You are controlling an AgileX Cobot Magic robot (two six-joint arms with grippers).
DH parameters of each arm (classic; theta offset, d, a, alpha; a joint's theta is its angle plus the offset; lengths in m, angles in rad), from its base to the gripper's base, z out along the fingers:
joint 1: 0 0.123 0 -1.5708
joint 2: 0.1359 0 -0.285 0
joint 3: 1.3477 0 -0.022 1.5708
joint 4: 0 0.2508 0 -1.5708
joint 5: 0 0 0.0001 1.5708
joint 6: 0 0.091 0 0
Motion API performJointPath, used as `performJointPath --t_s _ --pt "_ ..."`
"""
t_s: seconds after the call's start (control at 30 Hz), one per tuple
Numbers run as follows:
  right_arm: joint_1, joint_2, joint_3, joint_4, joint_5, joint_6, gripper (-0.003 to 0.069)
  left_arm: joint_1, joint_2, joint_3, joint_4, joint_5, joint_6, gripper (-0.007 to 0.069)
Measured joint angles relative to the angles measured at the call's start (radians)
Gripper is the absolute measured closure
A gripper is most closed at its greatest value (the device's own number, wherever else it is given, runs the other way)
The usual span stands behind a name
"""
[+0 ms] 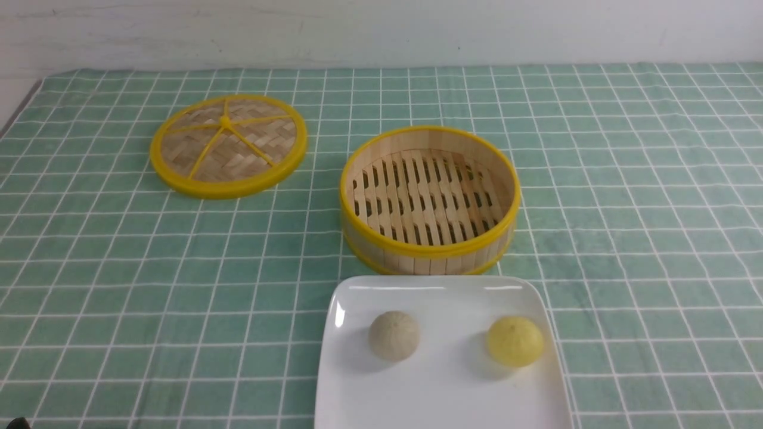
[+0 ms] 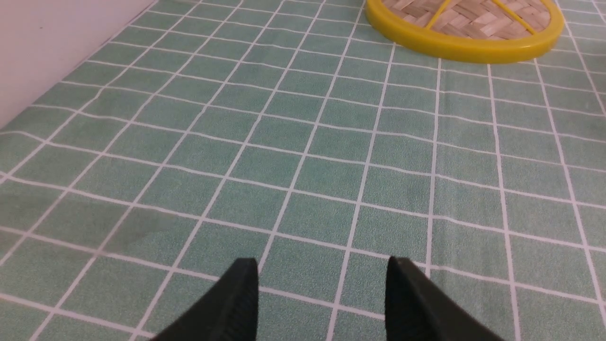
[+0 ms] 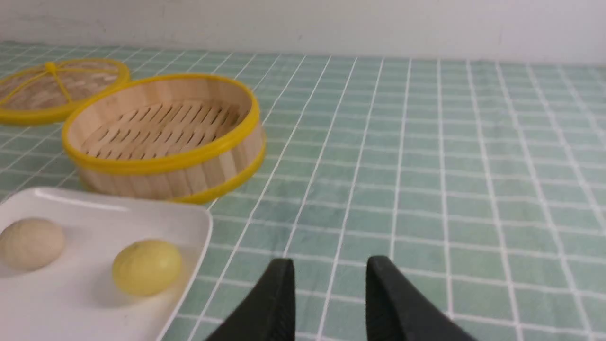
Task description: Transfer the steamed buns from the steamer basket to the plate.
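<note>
Two steamed buns lie on the white square plate: the pale beige-grey bun to the left, the yellow bun to the right. Just behind the plate stands the bamboo steamer basket, with nothing on its slatted floor. My right gripper is open over bare cloth, off the plate's right side, near the yellow bun but apart from it. My left gripper is open over bare cloth, well short of the lid. Neither gripper shows in the front view.
The flat woven lid with its yellow rim lies at the back left, also in the left wrist view. A green checked cloth covers the table. A white wall runs along the back.
</note>
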Motion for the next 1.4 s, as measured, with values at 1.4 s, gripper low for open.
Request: performJointPath --t_s 1.4 --pt "-0.466 0.002 0.244 0.127 -0.184 -0.291 0.0419 0.000 0.000 0.000 0.000 -0.001 -0.001 0.0238"
